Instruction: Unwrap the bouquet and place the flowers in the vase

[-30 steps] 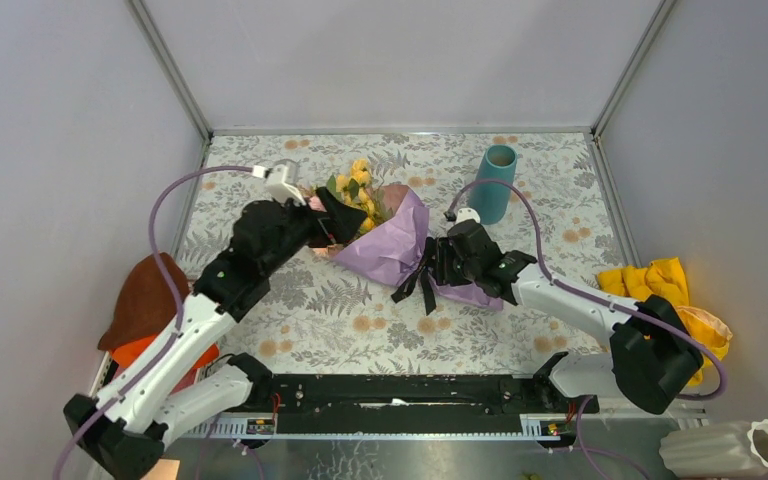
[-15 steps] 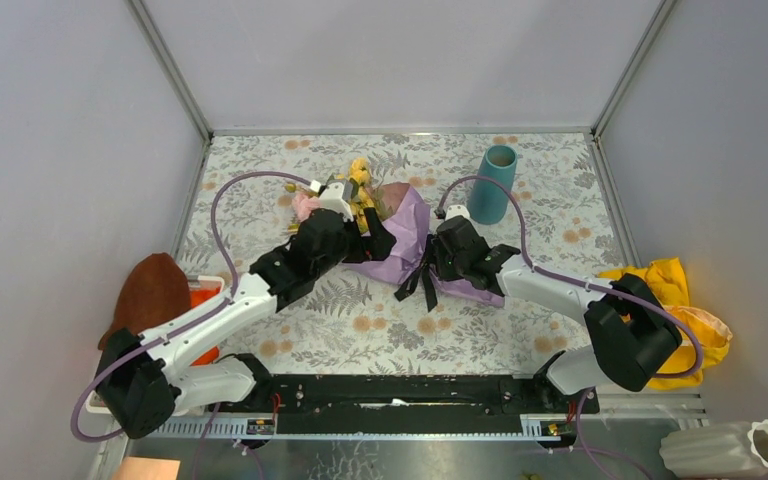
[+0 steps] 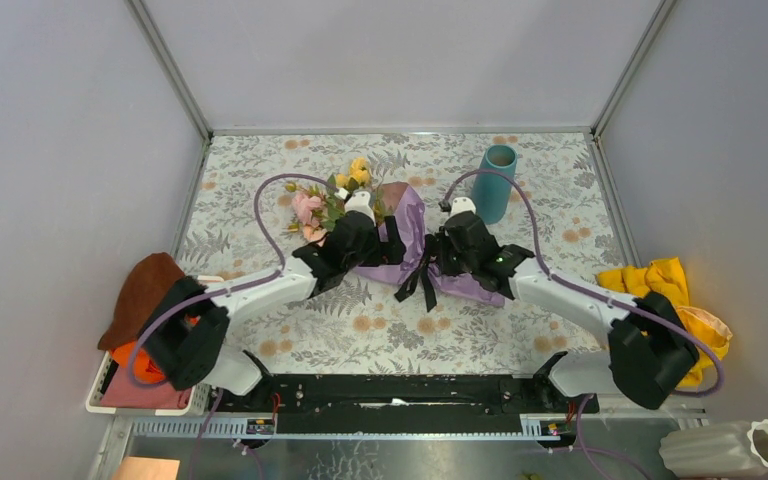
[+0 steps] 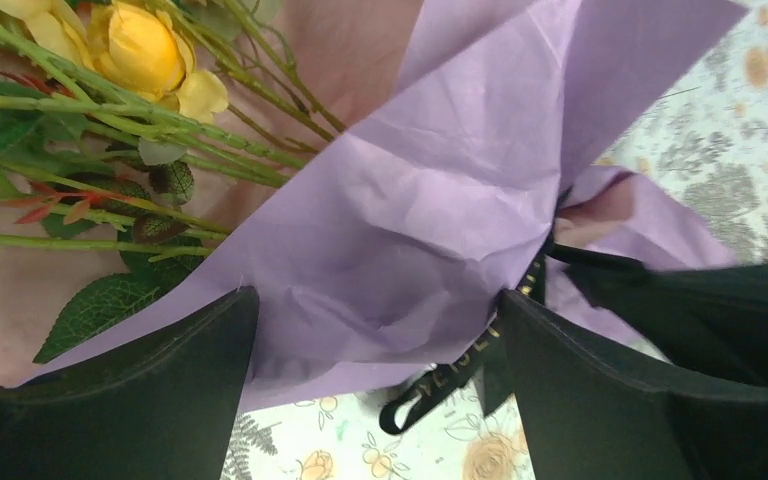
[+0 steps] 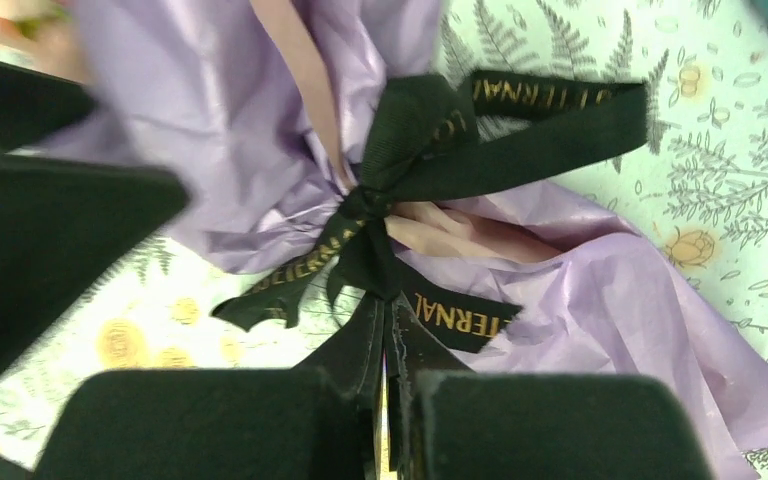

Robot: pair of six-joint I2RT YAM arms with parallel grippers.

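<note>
The bouquet point(image 3: 400, 235) lies on its side mid-table, its lilac paper point(image 4: 440, 200) tied with a black ribbon point(image 5: 520, 130). The flowers point(image 3: 335, 195), yellow and pink roses on green stems point(image 4: 110, 100), stick out at the upper left. My left gripper point(image 3: 382, 243) stands open, its fingers point(image 4: 140, 400) astride the paper cone without pinching it. My right gripper point(image 5: 390, 390) is shut on a tail of the ribbon just below the bow's knot point(image 5: 370, 215). The teal vase point(image 3: 495, 183) stands upright behind the right arm.
A yellow cloth point(image 3: 665, 295) lies at the right edge. Brown and orange items point(image 3: 145, 300) sit in a basket at the left edge. A white ribbed vase point(image 3: 730, 448) lies off the table at the bottom right. Enclosure walls surround the floral table.
My left arm swung right from the flower heads to the paper cone. My right gripper closed on the ribbon tail.
</note>
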